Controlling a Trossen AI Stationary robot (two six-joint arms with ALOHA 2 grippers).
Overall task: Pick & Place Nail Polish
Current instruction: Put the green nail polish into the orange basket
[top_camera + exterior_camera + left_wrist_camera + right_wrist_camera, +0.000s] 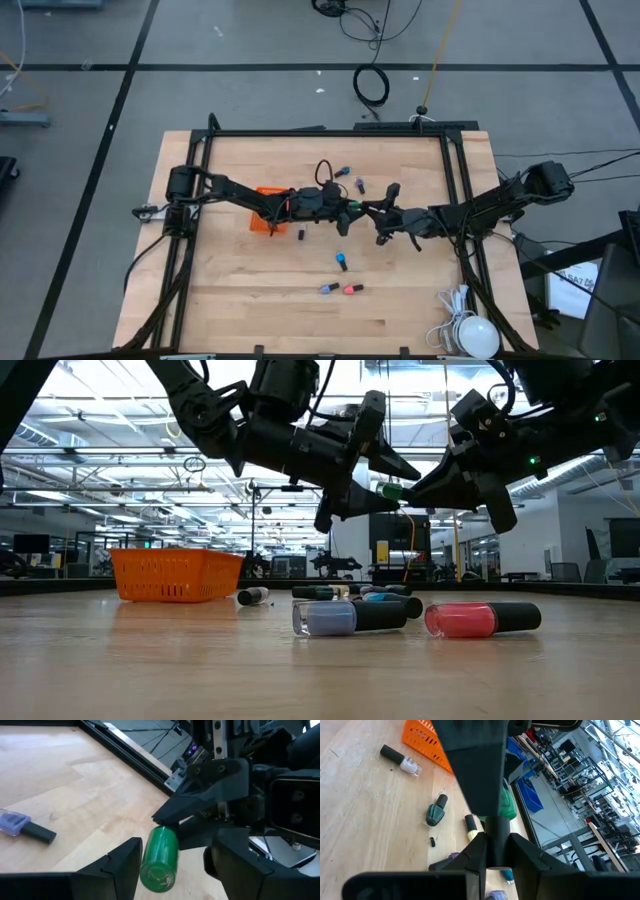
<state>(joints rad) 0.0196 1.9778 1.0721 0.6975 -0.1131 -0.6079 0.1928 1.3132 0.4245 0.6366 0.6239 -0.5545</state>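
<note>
Item in transfer: one green nail polish bottle (pixel 160 856), held in mid-air above the middle of the wooden table (pixel 240 300), its dark cap clenched in the right gripper (pixel 495 847) while its green body sits between the spread fingers of the left gripper (pixel 172 862), which are not closed on it. Remaining stock on the table: a blue-grey bottle (pixel 345 617) and a red bottle (pixel 480 619) lying side by side near the front edge, a blue one (pixel 342 261) further in, others scattered about the centre, and an orange mesh basket (pixel 175 574) under the left arm.
</note>
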